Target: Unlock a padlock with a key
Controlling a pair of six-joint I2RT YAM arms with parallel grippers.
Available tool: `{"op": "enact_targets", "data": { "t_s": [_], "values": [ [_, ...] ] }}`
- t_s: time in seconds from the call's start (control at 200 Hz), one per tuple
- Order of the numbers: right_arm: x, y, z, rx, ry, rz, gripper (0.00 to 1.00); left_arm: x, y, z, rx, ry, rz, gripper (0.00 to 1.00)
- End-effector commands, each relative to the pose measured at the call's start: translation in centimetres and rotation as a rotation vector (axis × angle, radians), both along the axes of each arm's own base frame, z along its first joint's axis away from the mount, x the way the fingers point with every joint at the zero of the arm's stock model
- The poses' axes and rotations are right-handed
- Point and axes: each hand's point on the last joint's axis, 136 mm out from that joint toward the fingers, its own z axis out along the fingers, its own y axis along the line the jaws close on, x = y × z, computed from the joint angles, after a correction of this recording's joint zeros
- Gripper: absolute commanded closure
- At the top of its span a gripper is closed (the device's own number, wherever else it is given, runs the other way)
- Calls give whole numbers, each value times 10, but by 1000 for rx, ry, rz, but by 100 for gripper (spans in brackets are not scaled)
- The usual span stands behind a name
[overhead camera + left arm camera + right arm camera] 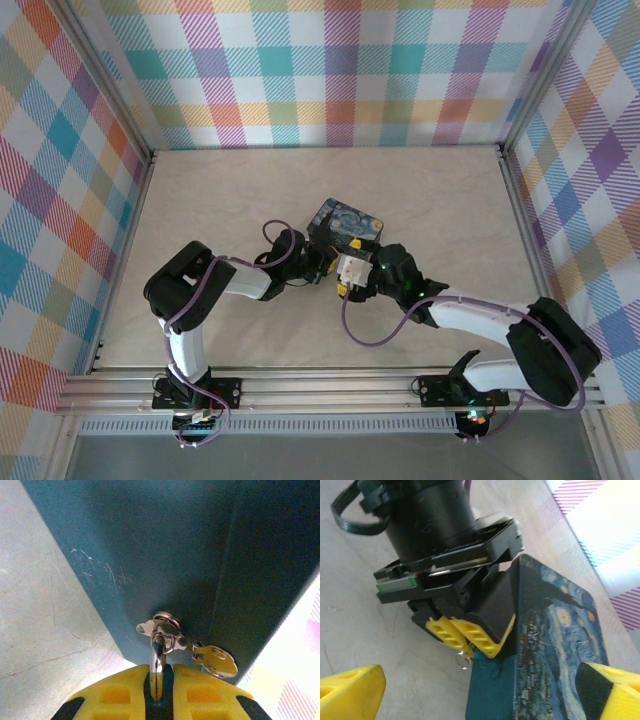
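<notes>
From above, the starry-night print box [345, 222] is sitting mid-surface [230, 200]. Bare beige room is lying wide to the left, right and far side before the plaid walls. The near edge is ending at a metal rail [330, 385]. Both arms are converging on the box's near side: the left hand [322, 265] is pressing up to it, and the right hand [350, 280] is hovering just beside it on the right.

At the left wrist, the left hand's yellow fingers [117, 695] are pinching narrow on what looks to be the padlock [157, 662]. It is a thin silver sliver seen edge-on, its top hooking into the latch fitting [162, 627] on the box's plain teal wall. A flat gold-coloured tab [216, 661] is dangling just right of the latch. Scratched surface is lying open to the left.

At the right wrist, the right hand's own fingers [350, 690] are standing wide apart, holding nothing, with the box's corner between them. Here the painted lid is showing, and a small round metal knob [464, 659] is peeking out beneath the left hand's closed fingers.
</notes>
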Motion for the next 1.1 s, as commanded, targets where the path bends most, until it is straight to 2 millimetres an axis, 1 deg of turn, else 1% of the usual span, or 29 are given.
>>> {"op": "enact_targets", "data": {
  "t_s": [0.0, 0.19, 0.265, 0.43, 0.55, 0.675, 0.84, 1.095],
  "values": [
    [3, 5, -2, -12, -26, 6, 5, 3, -2, 15, -30, -1, 6, 100],
    [8, 8, -18, -27, 17, -10, 10, 2, -1, 14, -32, 12, 9, 100],
    [11, 8, -24, -37, 34, -27, 17, 3, -2, 15, -35, 12, 10, 100],
    [16, 9, -32, -36, 46, -49, 28, 3, -2, 15, -37, 16, 10, 100],
    [21, 9, -35, -41, 39, -73, 33, 3, -2, 14, -36, 19, 8, 100],
    [26, 11, -33, -34, 22, -83, 39, 2, -2, 13, -33, 22, 8, 100],
    [30, 14, -33, -32, 17, -84, 52, 2, -2, 12, -32, 25, 8, 100],
    [35, 17, -33, -27, 14, -89, 67, 2, -2, 12, -32, 26, 7, 100]
  ]
}}
